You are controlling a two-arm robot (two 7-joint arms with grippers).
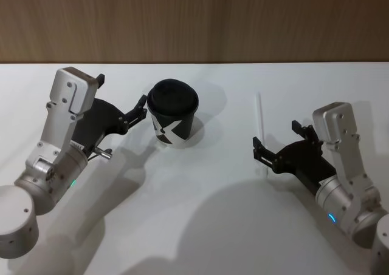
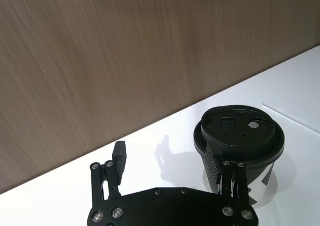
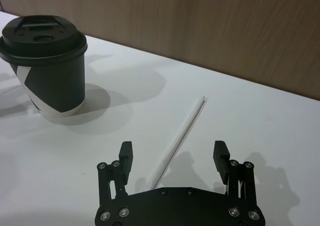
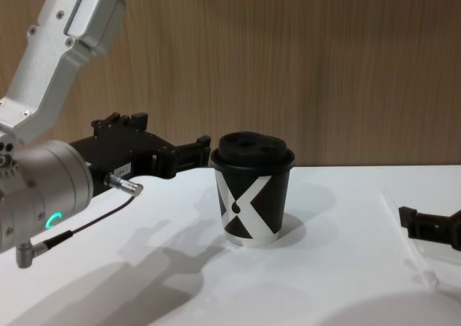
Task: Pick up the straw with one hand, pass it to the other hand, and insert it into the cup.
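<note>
Astride the straw (image 3: 183, 128) — right gripper (image 3: 173, 148), jaws apart.

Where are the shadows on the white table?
Head view: soft grey shadows lie on the table beside the cup and below both arms. Right wrist view: the cup's shadow spreads to one side, and the right gripper shades the table near the straw. Chest view: blurry shadows sit under the left gripper.
</note>
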